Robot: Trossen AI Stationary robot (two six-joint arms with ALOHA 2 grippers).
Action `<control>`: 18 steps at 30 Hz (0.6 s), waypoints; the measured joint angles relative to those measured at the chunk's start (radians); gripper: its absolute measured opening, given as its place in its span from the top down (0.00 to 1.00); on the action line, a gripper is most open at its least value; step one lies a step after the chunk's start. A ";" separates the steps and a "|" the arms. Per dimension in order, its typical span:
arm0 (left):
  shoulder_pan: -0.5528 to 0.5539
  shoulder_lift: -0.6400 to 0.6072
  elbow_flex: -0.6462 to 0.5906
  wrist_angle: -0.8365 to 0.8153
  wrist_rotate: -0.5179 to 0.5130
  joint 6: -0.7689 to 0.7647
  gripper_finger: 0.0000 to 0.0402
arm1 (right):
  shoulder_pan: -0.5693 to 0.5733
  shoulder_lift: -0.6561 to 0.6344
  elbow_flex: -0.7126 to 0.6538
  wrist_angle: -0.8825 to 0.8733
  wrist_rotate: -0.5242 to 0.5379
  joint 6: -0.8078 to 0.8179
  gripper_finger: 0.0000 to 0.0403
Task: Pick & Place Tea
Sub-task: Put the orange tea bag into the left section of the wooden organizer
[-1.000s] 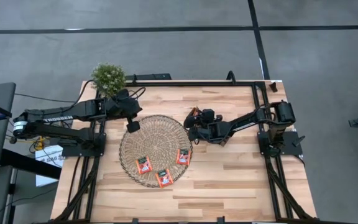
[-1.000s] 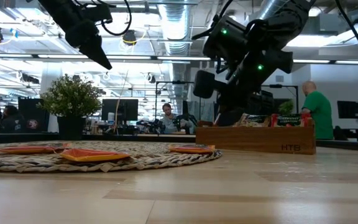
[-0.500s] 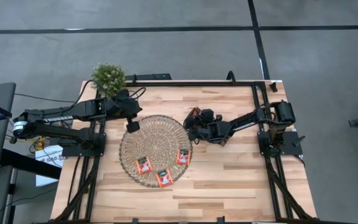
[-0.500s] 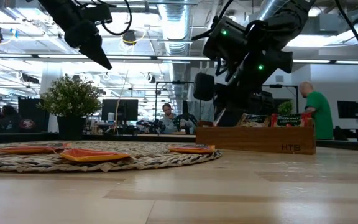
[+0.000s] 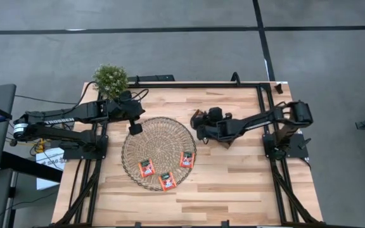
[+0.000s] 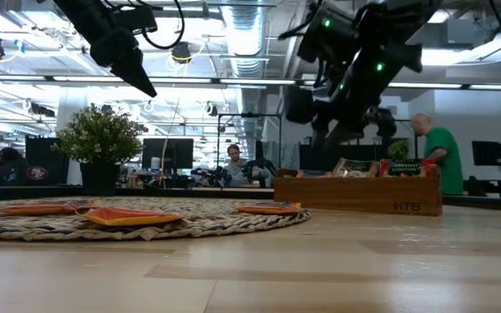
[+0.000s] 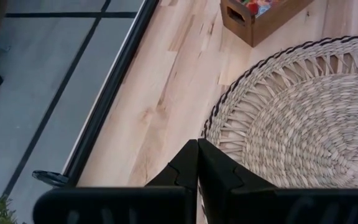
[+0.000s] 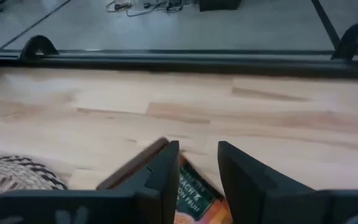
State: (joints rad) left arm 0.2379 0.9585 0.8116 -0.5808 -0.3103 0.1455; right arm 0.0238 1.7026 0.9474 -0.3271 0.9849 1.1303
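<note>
The right claw (image 8: 194,171) hung parted above the brown wooden compartment tray (image 6: 357,193), grasping nothing. The left claw (image 7: 197,163) stayed clenched over the round woven wicker mat's (image 5: 160,136) rim. Three flat red-orange tea sachets (image 5: 166,180) lay near the mat's front edge; bare pale wooden worktop (image 5: 246,183) lay beyond.

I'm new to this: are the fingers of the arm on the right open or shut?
Open. In its wrist view the right gripper's two fingers stand apart above a tea sachet.

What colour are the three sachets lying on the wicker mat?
Red-orange sachets, each with a light picture; clearest in the high view.
</note>
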 joint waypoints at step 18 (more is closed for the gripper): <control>0.000 0.000 0.000 -0.011 0.057 -0.017 1.00 | 0.085 -0.255 0.080 0.082 -0.119 -0.545 0.76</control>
State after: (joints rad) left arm 0.2382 0.9581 0.8116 -0.5918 -0.2538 0.1290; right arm 0.1085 1.4474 1.0274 -0.2456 0.8654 0.5853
